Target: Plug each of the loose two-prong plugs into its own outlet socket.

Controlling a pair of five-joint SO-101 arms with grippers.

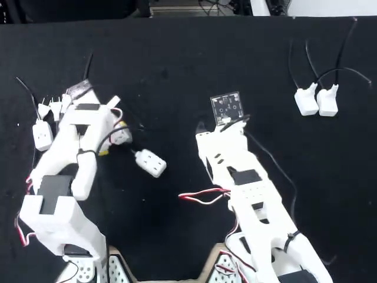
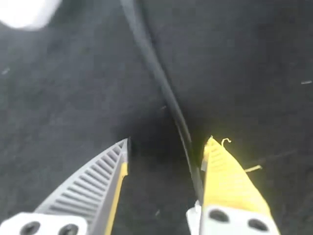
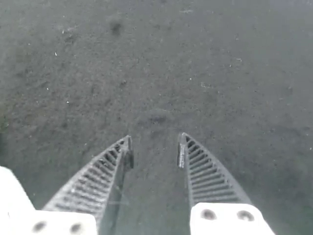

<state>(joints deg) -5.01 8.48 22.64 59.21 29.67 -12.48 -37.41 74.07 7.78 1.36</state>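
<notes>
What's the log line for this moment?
left gripper: open, astride cable | right gripper: open over mat | plugs: three loose, unplugged

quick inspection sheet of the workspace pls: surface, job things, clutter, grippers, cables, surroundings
surface: black table cover, bare where visible
job's things: loose two-prong plugs by the left arm; socket block beside them; second socket block mid table; two white units, cabled, at the far right
clutter: nothing seen
grippers: left gripper open, astride a cable; right gripper open above bare cover
cables: black cable runs close to the yellow finger
surroundings: wires past the table's far edge
</notes>
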